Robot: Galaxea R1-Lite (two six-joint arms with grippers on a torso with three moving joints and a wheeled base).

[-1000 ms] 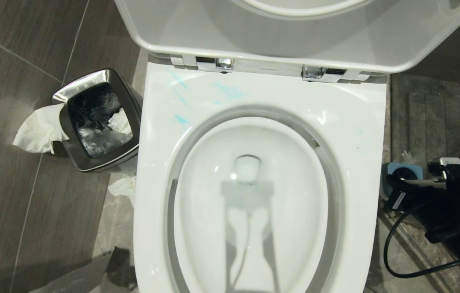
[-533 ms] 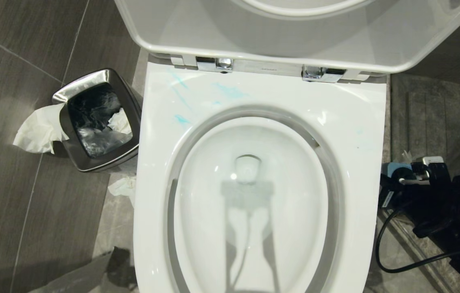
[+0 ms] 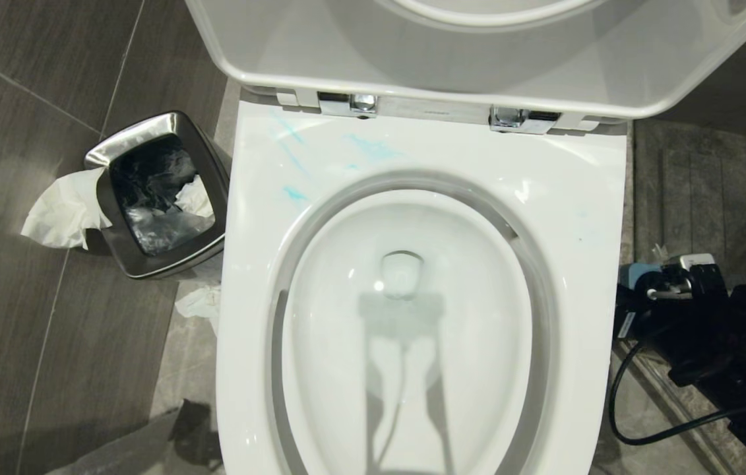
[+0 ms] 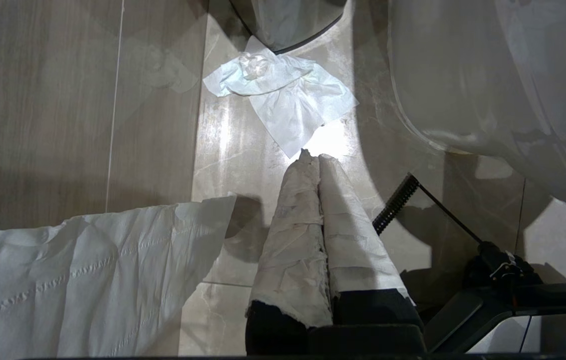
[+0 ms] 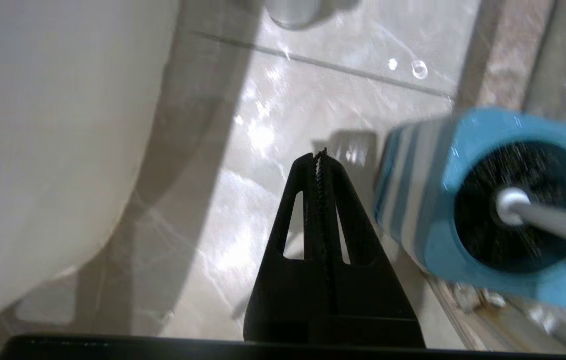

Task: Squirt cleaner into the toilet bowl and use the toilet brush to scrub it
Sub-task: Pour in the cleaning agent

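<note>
The toilet bowl (image 3: 584, 198) fills the head view, lid up, water in the basin. Pale blue cleaner (image 3: 295, 193) is smeared on the rim's back left. The toilet brush (image 5: 513, 210) stands in its blue ribbed holder (image 5: 443, 200) on the floor to the right of the toilet, black bristles down inside and its pale handle (image 5: 558, 222) sticking out. My right gripper (image 5: 319, 155) is shut and empty, hanging over the floor between the bowl's outer wall (image 5: 37, 125) and the holder. My left gripper (image 4: 315, 157), its fingers wrapped in white paper, is shut and empty, low beside the toilet.
A steel-rimmed bin (image 3: 142, 125) stands left of the toilet with tissue (image 3: 62, 211) hanging over its edge. More tissue (image 4: 288, 100) lies on the floor beside it. A large paper sheet (image 4: 87, 280) hangs near my left gripper. A black cable (image 3: 650, 429) loops under my right arm (image 3: 709, 330).
My right arm has shifted a little to the left, toward the toilet and over the blue holder, then nearly stopped. The left arm and the toilet look the same.
</note>
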